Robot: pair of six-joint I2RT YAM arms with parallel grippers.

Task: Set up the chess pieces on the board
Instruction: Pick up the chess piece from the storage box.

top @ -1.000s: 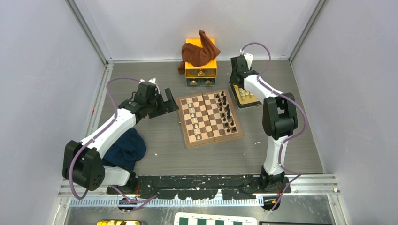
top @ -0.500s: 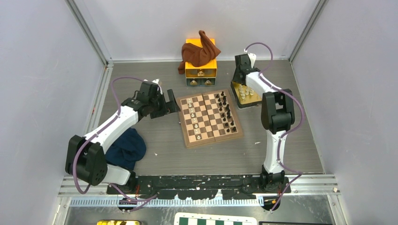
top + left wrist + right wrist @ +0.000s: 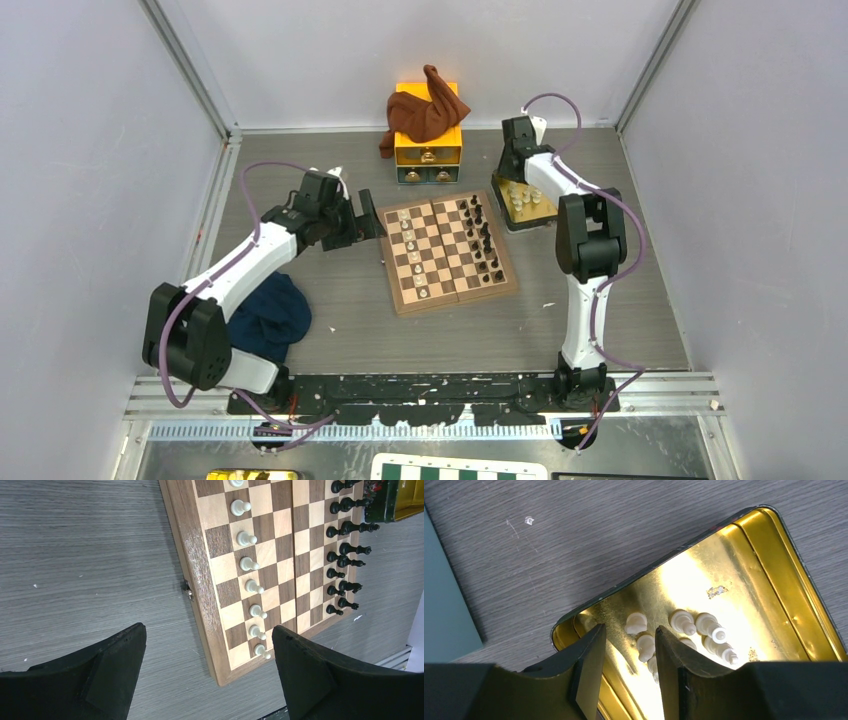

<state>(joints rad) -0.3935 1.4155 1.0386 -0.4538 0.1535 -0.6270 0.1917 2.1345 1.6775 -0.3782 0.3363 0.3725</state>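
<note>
On the grey surface [image 3: 450, 335], centre, between the two arms:

1. Wooden board [image 3: 446, 253]: lies flat and open, dark and tan squares, light border. One row of cream-white pawns [image 3: 248, 562] stands upright along its left side, one square in from the border. Dark pieces [image 3: 345, 555] stand in two close rows along its right side.

2. Gold tin [image 3: 744, 570]: open, just beside the board's far right corner. A small cluster of loose white pieces [image 3: 684, 622] lies on its floor, most standing upright.

3. Left claw [image 3: 207, 632]: fingers spread wide, holding nothing, above bare surface just off the board's left edge.

4. Right claw [image 3: 629, 630]: over the tin's far left corner, fingers apart with a narrow gap, clamped on nothing. Several white pieces stand just beyond the gap; whether a finger touches one cannot be told.

5. Yellow drawer box [image 3: 428, 150]: beyond the board, near the back wall, brown cloth [image 3: 425, 112] draped over its top.

6. Blue cloth [image 3: 268, 315]: bunched beside the left arm's base.
</note>
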